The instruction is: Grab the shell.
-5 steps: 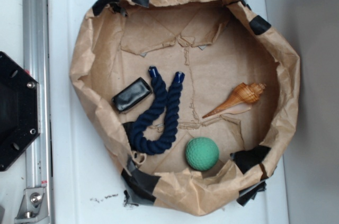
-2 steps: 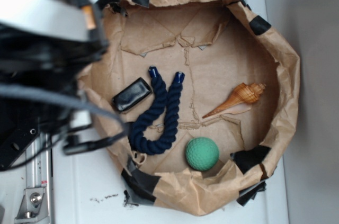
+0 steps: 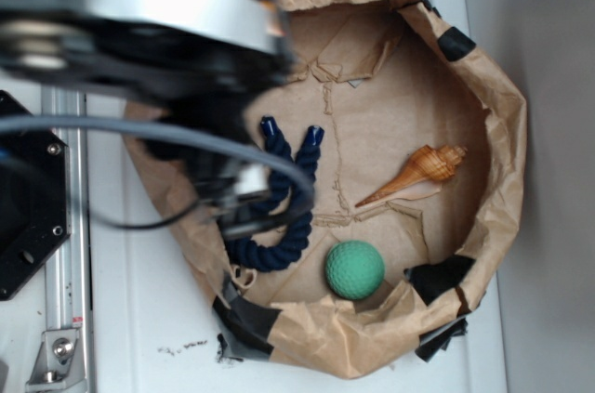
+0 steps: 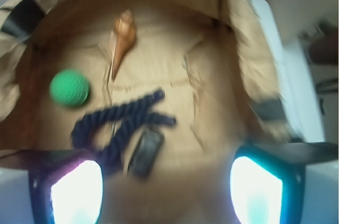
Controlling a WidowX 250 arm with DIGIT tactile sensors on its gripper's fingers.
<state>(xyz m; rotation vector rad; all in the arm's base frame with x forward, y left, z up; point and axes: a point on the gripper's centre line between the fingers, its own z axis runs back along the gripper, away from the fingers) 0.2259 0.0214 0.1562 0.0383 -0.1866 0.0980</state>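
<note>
The shell [image 3: 418,173] is a slender orange-brown spiral conch lying on the paper floor at the right of the bin, its point aimed down-left. In the wrist view the shell [image 4: 122,36] lies far ahead, at the upper left. My arm [image 3: 177,31] is a blurred mass over the bin's upper left, well left of the shell. My gripper [image 4: 167,189] is open. Its two bright fingertips [image 4: 77,192] stand wide apart at the bottom corners, with only brown paper between them.
A crumpled brown paper wall [image 3: 502,133] patched with black tape rings the bin. A green dimpled ball [image 3: 354,269] sits below the shell. A dark blue rope [image 3: 288,226] lies left of centre, and a small black block [image 4: 146,152] lies beside it.
My arm has swept in from the left and now covers the bin's upper left, hiding the black block in the exterior view. The shell, ball and rope have not moved.
</note>
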